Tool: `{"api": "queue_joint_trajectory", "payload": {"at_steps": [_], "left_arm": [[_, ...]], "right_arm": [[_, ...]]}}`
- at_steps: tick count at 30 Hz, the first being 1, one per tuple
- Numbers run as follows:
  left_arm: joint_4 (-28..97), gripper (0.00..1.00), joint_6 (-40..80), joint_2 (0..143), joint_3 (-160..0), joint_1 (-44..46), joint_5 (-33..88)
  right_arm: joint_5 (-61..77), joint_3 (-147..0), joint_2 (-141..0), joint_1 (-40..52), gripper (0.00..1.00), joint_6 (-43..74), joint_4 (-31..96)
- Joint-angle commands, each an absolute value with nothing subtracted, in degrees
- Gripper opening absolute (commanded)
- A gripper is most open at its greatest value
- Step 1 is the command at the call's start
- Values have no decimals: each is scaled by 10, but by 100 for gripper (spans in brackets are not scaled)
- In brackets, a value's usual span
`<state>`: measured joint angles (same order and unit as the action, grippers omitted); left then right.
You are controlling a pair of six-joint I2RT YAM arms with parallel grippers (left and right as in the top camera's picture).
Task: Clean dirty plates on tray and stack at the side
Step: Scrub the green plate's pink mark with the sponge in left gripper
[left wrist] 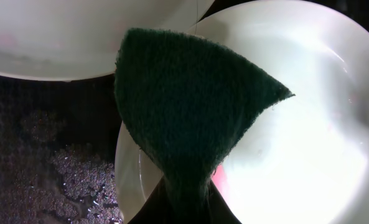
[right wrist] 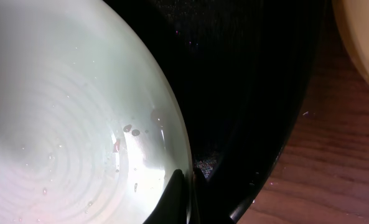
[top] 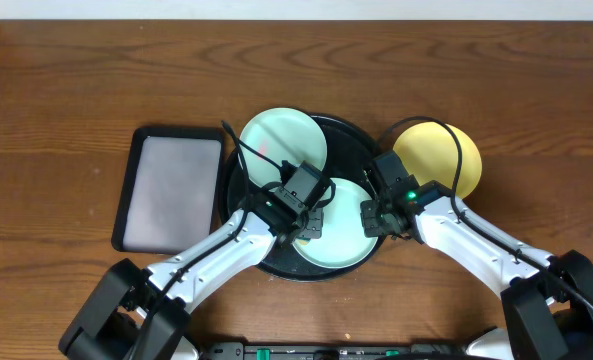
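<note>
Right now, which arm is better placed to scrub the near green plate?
Left. The left gripper holds the scouring pad over the near green plate; the right gripper pinches that plate's rim, apparently steadying it.

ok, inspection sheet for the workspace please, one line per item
Surface: brown wooden table; no spills seen.
Job's things: large round black tray, wet, carries the far mint-green plastic plate and the near mint-green plastic plate, which has a pink smear. The pale yellow plastic plate lies at the tray's right edge.
Clutter: rectangular black tray with whitish inside, left of the round tray.
Grippers: left gripper shut on a dark green scouring pad over the near plate; right gripper shut on that plate's rim.
Cables: black cable arcs over the yellow plate.
Surroundings: pale strip beyond the table.
</note>
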<state>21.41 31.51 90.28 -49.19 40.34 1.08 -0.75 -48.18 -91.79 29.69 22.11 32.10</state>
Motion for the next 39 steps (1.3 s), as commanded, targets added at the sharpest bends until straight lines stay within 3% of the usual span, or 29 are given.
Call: {"api": "queue_joint_trajectory", "payload": {"at_steps": [1, 12, 26, 33, 39], "left_arm": [[213, 8, 314, 907, -489, 405, -1], [191, 8, 314, 967, -489, 406, 0], [84, 8, 314, 1027, -490, 471, 103], [92, 8, 313, 958, -500, 468, 92], [141, 8, 314, 814, -500, 468, -10]], "right_arm": [[-10, -478, -922, 293, 1, 222, 321], [-10, -478, -922, 293, 1, 222, 321], [-10, -478, -922, 293, 1, 222, 321], [-10, -478, -922, 293, 1, 222, 321], [-10, -478, -922, 293, 1, 222, 321]]}}
